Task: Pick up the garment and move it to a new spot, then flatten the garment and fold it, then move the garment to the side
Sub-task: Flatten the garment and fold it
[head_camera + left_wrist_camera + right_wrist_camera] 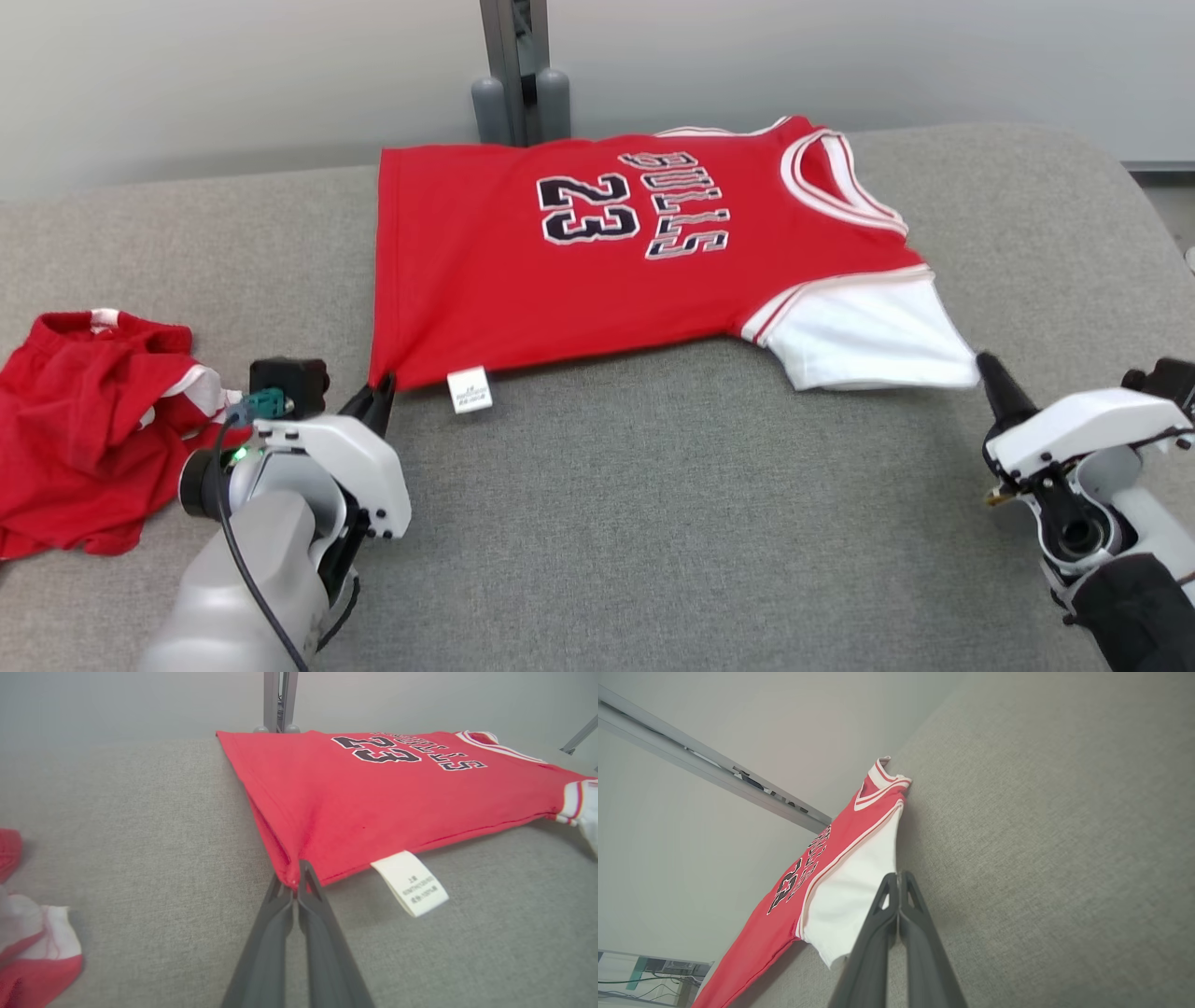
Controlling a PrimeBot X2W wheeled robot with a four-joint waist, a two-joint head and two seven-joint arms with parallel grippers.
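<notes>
While a second red garment (84, 439) lies crumpled well left of the grey post (518, 65), the left pincer (378, 397) is clamped on the hem corner of the red jersey (579, 280), which lies spread print-up on the tabletop (653, 523) just in front of the post. Right of the post, the right pincer (985, 364) is closed on the white sleeve (859, 341) tip. Flattening appears to be the step: draw both arms apart evenly and low, so the cloth goes taut without lifting.
</notes>
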